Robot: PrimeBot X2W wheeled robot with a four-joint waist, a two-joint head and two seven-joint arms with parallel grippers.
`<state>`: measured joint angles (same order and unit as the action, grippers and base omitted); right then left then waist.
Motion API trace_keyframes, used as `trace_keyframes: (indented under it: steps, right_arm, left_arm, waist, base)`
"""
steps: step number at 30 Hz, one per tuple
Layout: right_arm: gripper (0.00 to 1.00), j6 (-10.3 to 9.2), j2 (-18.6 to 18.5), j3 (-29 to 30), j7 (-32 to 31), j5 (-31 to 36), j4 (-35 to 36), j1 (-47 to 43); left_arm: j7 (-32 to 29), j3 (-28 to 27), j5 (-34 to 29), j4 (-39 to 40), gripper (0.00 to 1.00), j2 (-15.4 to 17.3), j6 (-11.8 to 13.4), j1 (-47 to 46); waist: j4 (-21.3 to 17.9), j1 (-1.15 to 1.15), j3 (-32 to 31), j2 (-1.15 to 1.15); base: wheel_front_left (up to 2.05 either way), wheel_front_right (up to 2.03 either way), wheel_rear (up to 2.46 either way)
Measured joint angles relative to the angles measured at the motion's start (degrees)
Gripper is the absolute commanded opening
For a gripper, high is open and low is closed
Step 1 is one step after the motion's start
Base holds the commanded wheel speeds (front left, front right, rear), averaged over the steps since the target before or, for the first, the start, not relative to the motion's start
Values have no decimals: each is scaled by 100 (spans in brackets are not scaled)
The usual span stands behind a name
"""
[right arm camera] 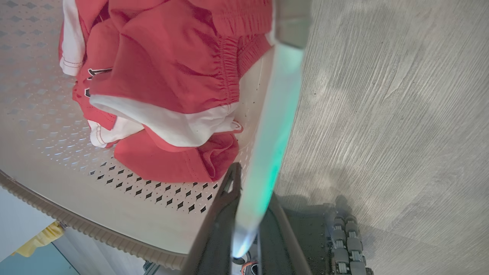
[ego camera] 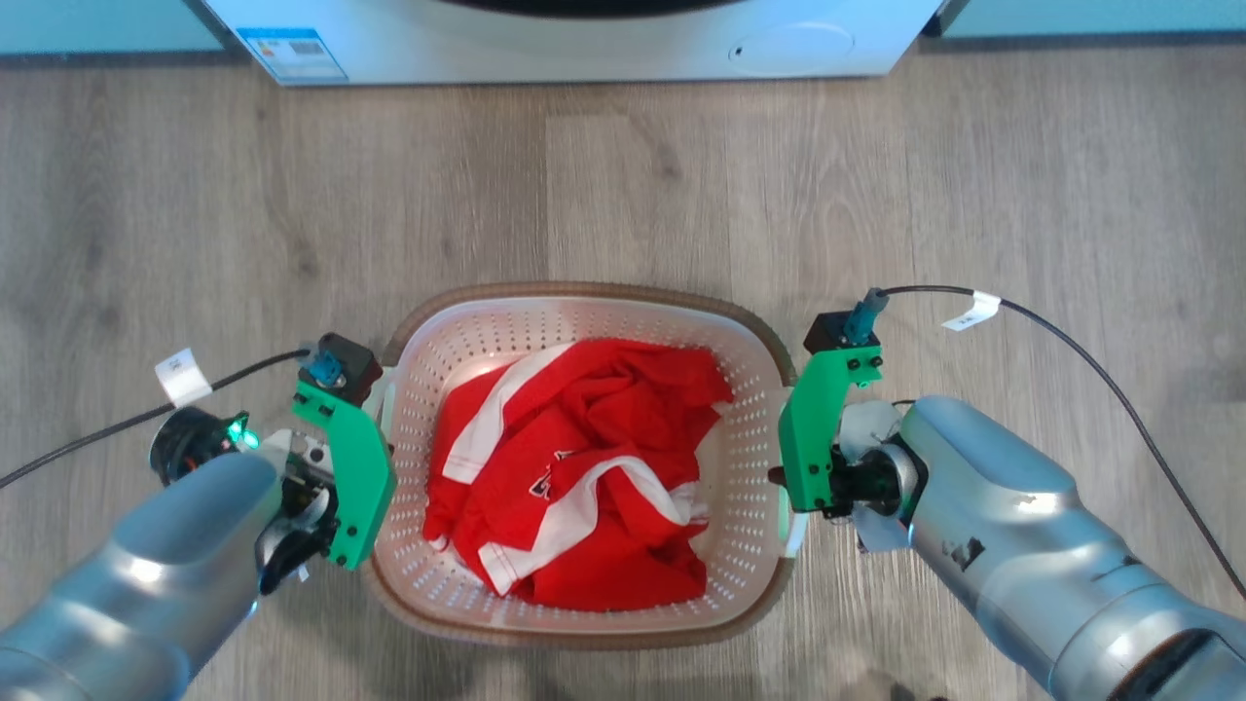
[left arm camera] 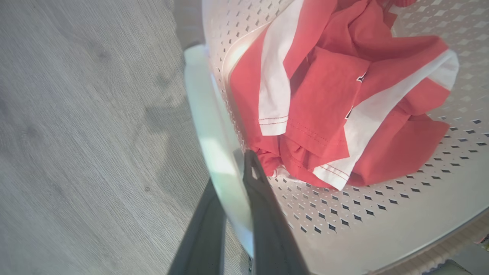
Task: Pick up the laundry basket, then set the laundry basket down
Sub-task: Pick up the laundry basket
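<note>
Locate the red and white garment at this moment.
Head view, centre: the red and white garment lies crumpled inside the laundry basket, nearer the robot than the washer.

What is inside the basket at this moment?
Crumpled red clothing with white stripes lies in the basket, around its middle. Bare perforated floor shows beside it. Whether anything lies beneath the cloth cannot be seen, because the cloth covers that part.

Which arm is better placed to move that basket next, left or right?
Neither alone: the left gripper is clamped on the left handle of the basket, the right gripper on its right handle. Both should probably move together.
</note>
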<state>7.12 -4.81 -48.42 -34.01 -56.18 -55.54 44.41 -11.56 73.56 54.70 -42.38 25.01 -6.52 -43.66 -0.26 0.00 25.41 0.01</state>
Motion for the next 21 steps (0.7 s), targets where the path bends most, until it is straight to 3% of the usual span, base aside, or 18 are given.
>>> trace_keyframes:
  steps: [10, 21]
  right_arm:
    - [0, -5, -56, -194, -603, -237, 166, -20]
    - [0, -5, -63, -357, -1182, -298, 401, -419]
  left_arm:
    - [-710, 40, 337, 736, 0, 450, 8, 195]
    - [-1296, 52, 509, 1232, 0, 727, 54, 797]
  waist:
    - [-11, 0, -613, 0]
    - [-46, 0, -1311, 0]
  base:
    - [0, 0, 0]
    - [0, 0, 0]
